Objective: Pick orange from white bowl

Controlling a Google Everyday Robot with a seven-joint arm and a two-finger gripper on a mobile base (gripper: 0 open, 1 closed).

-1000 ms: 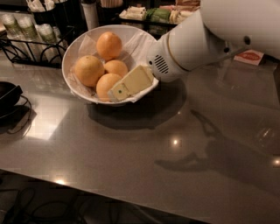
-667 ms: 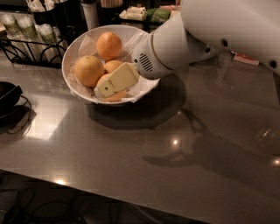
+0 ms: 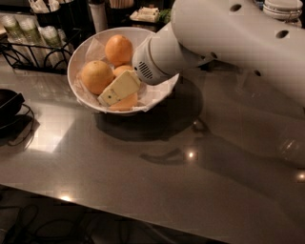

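Note:
The white bowl (image 3: 79, 53), lined with crinkled white paper, stands at the back left of the grey table (image 3: 157, 181). It holds several oranges: one at the back (image 3: 118, 49), one on the left (image 3: 96, 76), one in the middle (image 3: 122, 70) and one at the front (image 3: 126, 103). My gripper (image 3: 114, 94) reaches in from the right on the big white arm (image 3: 228, 33). It is held at about the height of the bowl's rim, over the front orange and next to the left and middle ones. The front orange is mostly hidden under it.
A black wire rack (image 3: 33, 47) with cups stands behind the bowl at the left. A dark black dish (image 3: 7, 102) with cables lies at the left edge. Containers line the back edge, and stacked white plates (image 3: 283, 9) sit at the top right.
The arm has swung left and further over the bowl. The gripper has moved left, from the bowl's right rim to over the front orange.

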